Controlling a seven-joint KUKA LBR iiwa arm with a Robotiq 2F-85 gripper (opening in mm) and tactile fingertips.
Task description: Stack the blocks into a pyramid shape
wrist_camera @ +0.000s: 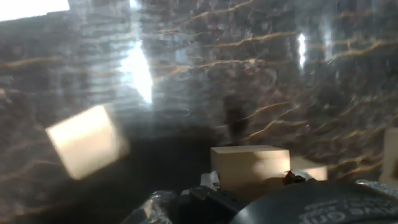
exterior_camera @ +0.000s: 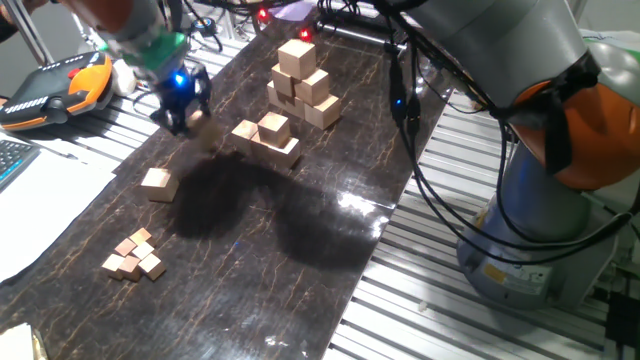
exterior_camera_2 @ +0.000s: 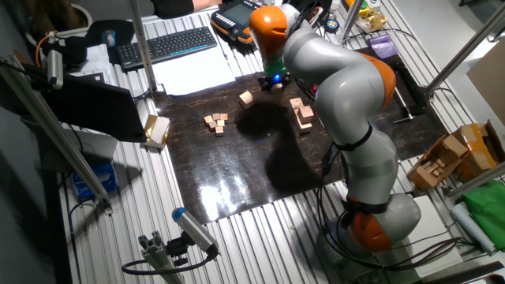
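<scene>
The claw [exterior_camera: 185,112] is seen above the dark mat [exterior_camera: 300,260], and a tan block [wrist_camera: 250,164] is held between its fingers, as the hand view shows; the opening is only as wide as this block. At four o'clock from the claw, the low pile [exterior_camera: 268,138] is begun with few blocks. One loose block [exterior_camera: 158,184] lies at six o'clock. It is judged that most stacking is left.

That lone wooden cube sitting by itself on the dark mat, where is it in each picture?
One fixed view: lone cube, left of centre, below the gripper.
Other fixed view: upper middle, left of the gripper.
Hand view: probably the blurred cube at left.
Shared landmark: the dark marbled mat.
</scene>
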